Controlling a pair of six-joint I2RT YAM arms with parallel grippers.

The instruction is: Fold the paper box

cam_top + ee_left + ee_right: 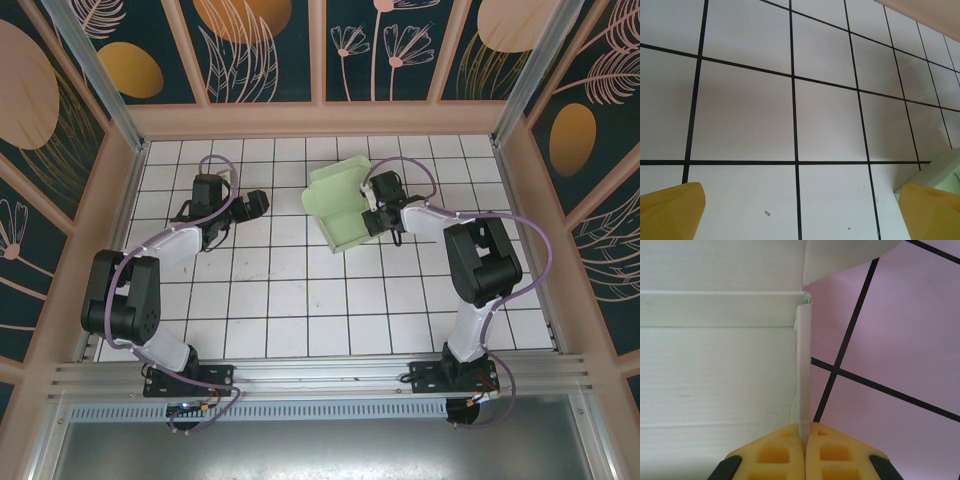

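One paper box (336, 208), long axis near-to-far

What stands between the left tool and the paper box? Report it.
Nothing visible does. Only bare tiled tabletop lies between the open left tool and the paper box. The right tool is shut on a thin upright edge of the box.

Left arm: folded at the elbow, forearm reaching forward and right. Left tool (252, 206) has its yellow fingers (675, 210) spread wide. Right arm: elbow bent, forearm angled left. Right tool (804, 432) has its fingers pressed together on a thin upright edge of the paper box (715, 375).
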